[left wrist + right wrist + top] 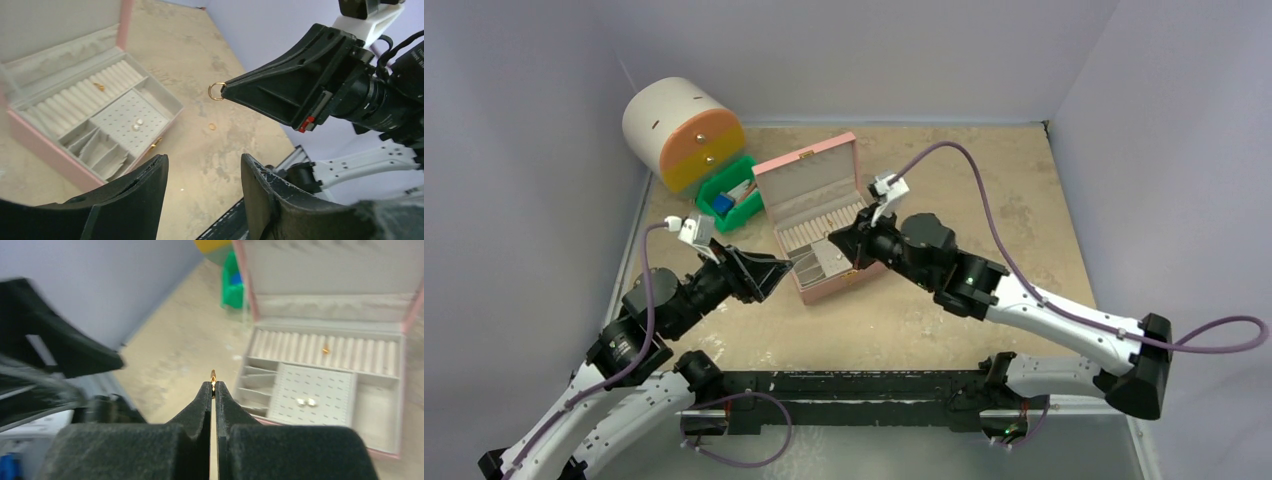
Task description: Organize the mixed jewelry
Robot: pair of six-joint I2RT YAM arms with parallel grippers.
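My right gripper point(213, 385) is shut on a small gold ring point(213, 376), pinched edge-on at its fingertips. In the left wrist view the ring point(216, 91) sticks out of the right gripper's tip, held above the table. In the top view the right gripper point(836, 242) hovers over the front of the open pink jewelry box point(816, 170). My left gripper point(202, 165) is open and empty, just left of the box point(782, 268). Another gold ring point(212, 126) lies loose on the table. A gold piece point(325, 350) sits in the box's ring rolls, and two pearl studs point(305, 402) on its perforated panel.
A white and orange cylinder point(682, 132) and a green bin point(734, 205) with small items stand at the back left, close to the box. Grey walls enclose the tan tabletop point(984, 200) on three sides. The arms' base rail point(854, 385) runs along the near edge.
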